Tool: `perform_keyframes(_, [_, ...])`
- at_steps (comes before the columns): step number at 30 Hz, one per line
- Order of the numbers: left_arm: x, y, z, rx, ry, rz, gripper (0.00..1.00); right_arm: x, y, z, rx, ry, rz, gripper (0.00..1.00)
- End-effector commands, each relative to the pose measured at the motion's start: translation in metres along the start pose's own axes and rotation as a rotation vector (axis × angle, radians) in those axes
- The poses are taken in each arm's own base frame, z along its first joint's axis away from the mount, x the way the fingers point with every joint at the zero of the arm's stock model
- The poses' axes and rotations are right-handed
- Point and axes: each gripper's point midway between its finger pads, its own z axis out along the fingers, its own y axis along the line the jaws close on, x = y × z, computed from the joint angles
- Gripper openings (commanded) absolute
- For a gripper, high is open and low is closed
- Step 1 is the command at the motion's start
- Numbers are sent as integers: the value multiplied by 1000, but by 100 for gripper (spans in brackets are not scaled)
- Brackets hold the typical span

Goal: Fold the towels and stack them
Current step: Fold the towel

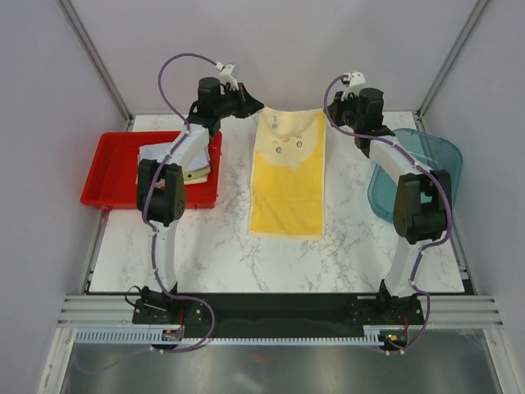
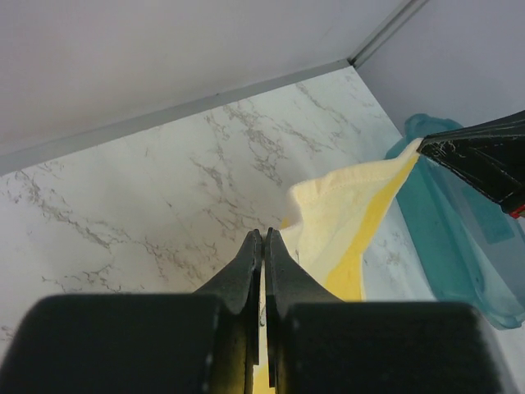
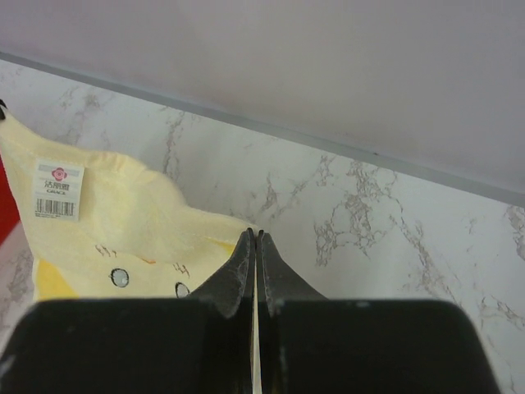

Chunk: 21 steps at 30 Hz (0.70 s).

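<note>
A yellow towel with a pale printed far end lies lengthwise in the middle of the marble table. Its far edge is lifted off the table. My left gripper is shut on its far left corner, and my right gripper is shut on its far right corner. The left wrist view has my jaws pinched on the pale cloth, which stretches across to the right gripper's black fingers. In the right wrist view my jaws clamp the towel's edge, its label showing at left. More folded towels sit in the tray, partly hidden by my left arm.
A red tray stands at the table's left side, under my left arm. A translucent teal basket sits at the right edge, also in the left wrist view. Grey walls close the table on three sides.
</note>
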Motion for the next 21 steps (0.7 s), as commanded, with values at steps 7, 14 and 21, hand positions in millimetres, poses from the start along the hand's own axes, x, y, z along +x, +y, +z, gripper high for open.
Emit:
perform_keyframes(7, [11, -7, -9, 47, 22, 97, 2, 0, 7, -3, -74, -22, -82, 0])
perform_keyframes(14, [57, -21, -52, 43, 130, 60, 2, 31, 27, -54, -86, 47, -4, 0])
perform_keyframes(21, [110, -39, -98, 19, 214, 9, 2, 72, 57, -106, -115, 138, 108, 0])
